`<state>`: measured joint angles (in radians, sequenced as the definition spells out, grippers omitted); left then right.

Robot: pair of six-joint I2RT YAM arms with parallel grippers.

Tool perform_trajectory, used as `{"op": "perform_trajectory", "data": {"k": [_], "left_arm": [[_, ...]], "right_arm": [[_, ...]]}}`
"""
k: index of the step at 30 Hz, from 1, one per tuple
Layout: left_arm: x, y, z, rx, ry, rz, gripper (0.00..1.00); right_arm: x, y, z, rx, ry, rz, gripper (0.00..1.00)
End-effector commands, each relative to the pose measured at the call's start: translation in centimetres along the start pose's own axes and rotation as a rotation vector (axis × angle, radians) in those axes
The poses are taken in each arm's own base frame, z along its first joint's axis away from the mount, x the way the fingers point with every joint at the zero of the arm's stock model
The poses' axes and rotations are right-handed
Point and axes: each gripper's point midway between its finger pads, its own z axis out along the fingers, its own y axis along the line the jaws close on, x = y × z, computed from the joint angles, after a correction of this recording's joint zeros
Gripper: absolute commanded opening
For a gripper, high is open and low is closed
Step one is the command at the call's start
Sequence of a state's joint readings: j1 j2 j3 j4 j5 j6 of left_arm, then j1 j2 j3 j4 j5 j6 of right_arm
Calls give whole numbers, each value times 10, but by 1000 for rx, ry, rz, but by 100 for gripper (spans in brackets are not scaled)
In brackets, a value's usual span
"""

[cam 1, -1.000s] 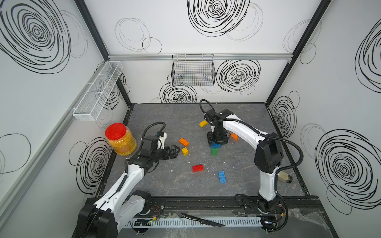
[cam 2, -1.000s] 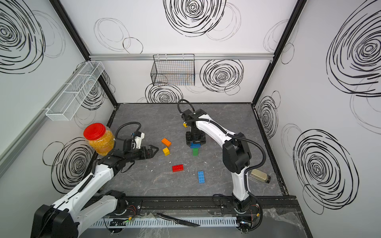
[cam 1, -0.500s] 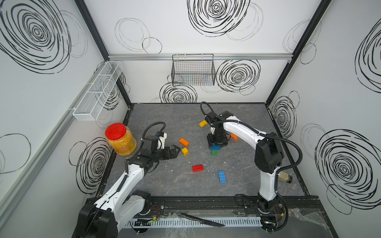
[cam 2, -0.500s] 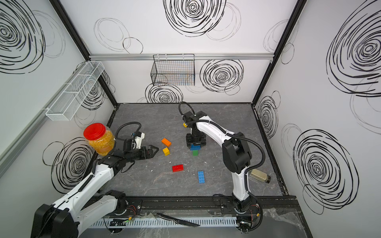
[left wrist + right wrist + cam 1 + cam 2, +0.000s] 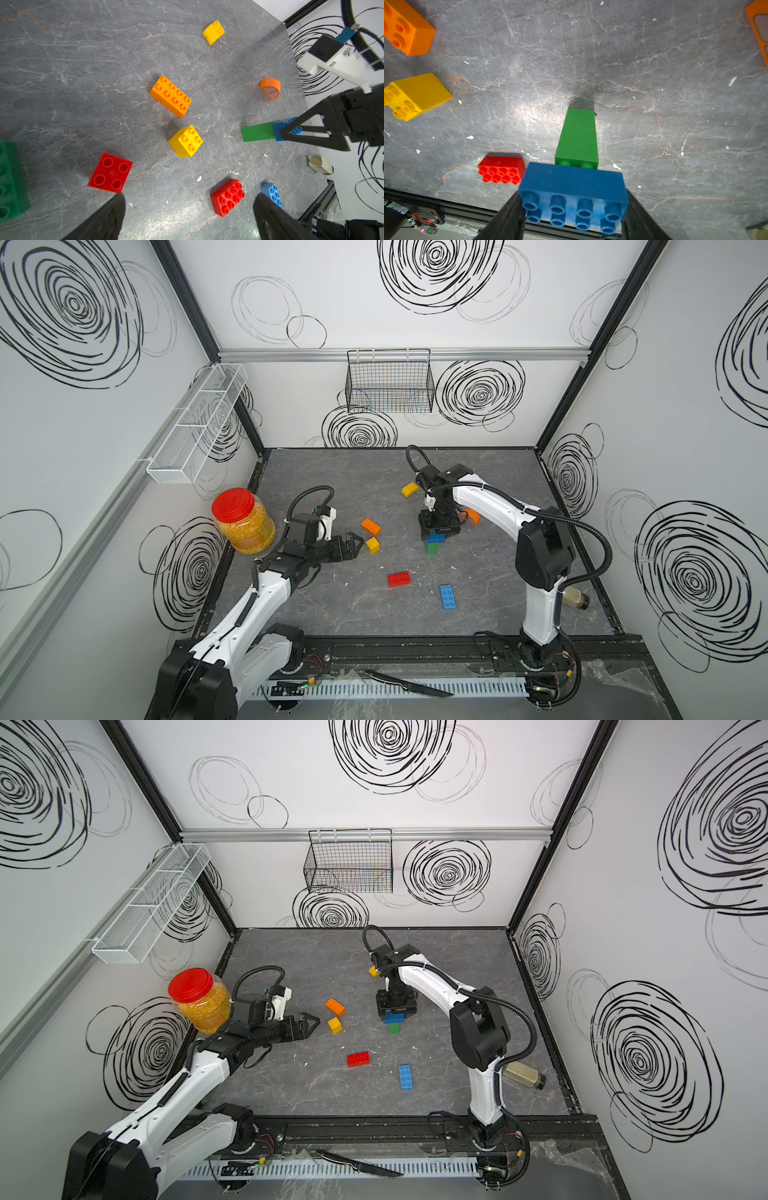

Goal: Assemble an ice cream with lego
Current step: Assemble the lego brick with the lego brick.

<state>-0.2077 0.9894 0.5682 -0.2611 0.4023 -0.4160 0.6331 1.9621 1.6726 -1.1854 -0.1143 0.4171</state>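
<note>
My right gripper (image 5: 574, 200) is shut on a blue eight-stud lego brick (image 5: 573, 185) by its short ends. The brick sits on top of an upright green lego stack (image 5: 577, 137), whose top studs still show beneath it. Both top views show this near the floor's middle (image 5: 434, 537) (image 5: 392, 1017). My left gripper (image 5: 189, 196) hovers open and holds nothing, left of a yellow square brick (image 5: 372, 545). Loose around it lie an orange brick (image 5: 370, 526), a red brick (image 5: 399, 579), a thin blue brick (image 5: 447, 596), a rounded yellow piece (image 5: 410, 489) and a rounded orange piece (image 5: 471, 516).
A red-lidded jar (image 5: 245, 520) stands at the left wall beside my left arm. A small bottle (image 5: 575, 600) lies by the right arm's base and a knife (image 5: 409, 684) on the front rail. The left wrist view shows a flat red piece (image 5: 110, 172) and a green brick (image 5: 10, 180).
The right wrist has shifted only slightly over the green stack, still gripping the blue brick. The left arm has stayed where it was.
</note>
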Motion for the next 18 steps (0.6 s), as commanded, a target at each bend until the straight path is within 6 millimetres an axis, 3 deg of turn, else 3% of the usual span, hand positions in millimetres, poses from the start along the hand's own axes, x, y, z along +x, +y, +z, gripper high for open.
{"op": "perform_trajectory", "data": {"k": [1, 18], "left_arm": [[-2, -3, 1, 12, -4, 0, 99], [-2, -3, 0, 11, -7, 5, 99]], "right_arm": [[9, -11, 13, 33, 53, -10, 42], [8, -17, 31, 65, 114, -25, 41]]}}
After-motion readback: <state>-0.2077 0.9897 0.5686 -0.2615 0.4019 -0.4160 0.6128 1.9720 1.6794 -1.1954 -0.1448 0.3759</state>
